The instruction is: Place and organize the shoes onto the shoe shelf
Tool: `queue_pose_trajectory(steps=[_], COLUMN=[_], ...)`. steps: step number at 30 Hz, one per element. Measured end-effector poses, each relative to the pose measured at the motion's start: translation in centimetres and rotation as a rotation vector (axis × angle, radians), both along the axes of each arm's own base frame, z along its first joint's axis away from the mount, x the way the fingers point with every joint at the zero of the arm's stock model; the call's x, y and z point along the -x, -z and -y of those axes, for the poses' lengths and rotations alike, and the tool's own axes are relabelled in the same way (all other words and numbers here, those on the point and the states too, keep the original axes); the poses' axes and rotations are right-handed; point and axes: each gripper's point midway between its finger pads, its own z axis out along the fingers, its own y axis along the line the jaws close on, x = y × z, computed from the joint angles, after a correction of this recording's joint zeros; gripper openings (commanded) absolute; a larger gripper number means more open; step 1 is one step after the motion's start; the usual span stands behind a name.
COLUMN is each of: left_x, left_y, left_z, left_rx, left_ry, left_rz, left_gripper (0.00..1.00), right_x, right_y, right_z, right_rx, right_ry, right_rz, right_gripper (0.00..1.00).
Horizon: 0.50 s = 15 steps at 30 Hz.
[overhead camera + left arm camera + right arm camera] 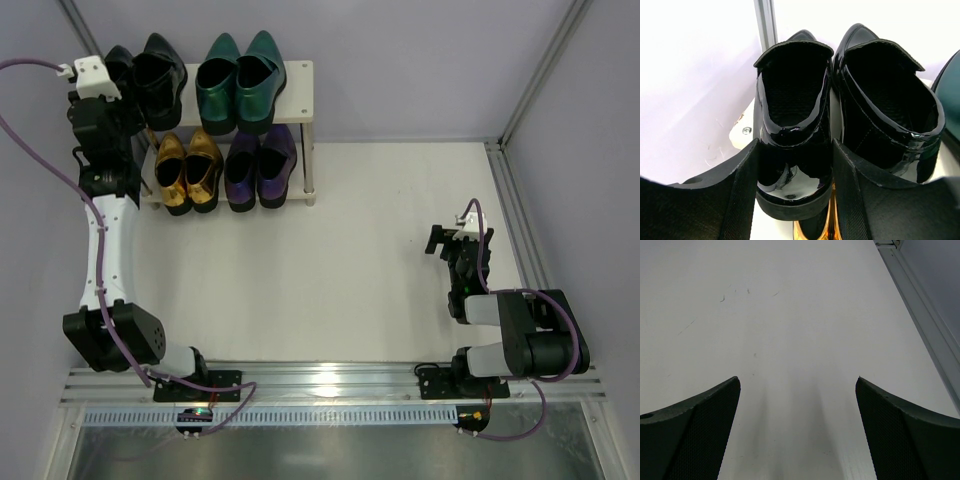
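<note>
The shoe shelf [298, 72] stands at the back left. Its top board holds the black pair [160, 75] and the green pair [240, 85]. The lower board holds the gold pair [188, 170] and the purple pair [260, 165]. My left gripper [115, 92] is at the shelf's left end. In the left wrist view it [795, 167] is closed around the heel of the left black shoe [792, 100], which rests on the top board beside its mate [885, 100]. A gold shoe [815, 230] shows below. My right gripper [440, 240] is open and empty over bare table [797, 385].
A metal frame post [766, 22] stands right behind the left black shoe. The enclosure wall is close on the left of the shelf. A metal rail [510, 210] runs along the table's right edge near my right arm.
</note>
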Motion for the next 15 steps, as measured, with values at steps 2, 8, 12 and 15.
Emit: queue_pose_trajectory(steps=[2,8,12,15], left_x=[0.1,0.9,2.0,3.0], left_y=[-0.1,-1.9,-3.8,-5.1], left_z=[0.1,1.4,2.7,3.7], left_rx=[0.004,0.02,0.01,0.003], left_ry=[0.001,0.043,0.063,0.067], left_rz=[0.003,0.057,0.094,0.116], left_gripper=[0.69,0.94,1.0,1.0], right_x=[0.0,0.0,0.0,0.0], right_y=[0.0,0.0,0.0,0.0], right_z=[0.0,0.0,0.0,0.0], right_rx=[0.0,0.0,0.0,0.0], right_ry=[0.0,0.0,0.0,0.0], right_rz=[0.0,0.0,0.0,0.0], right_gripper=[0.97,0.97,0.97,0.97])
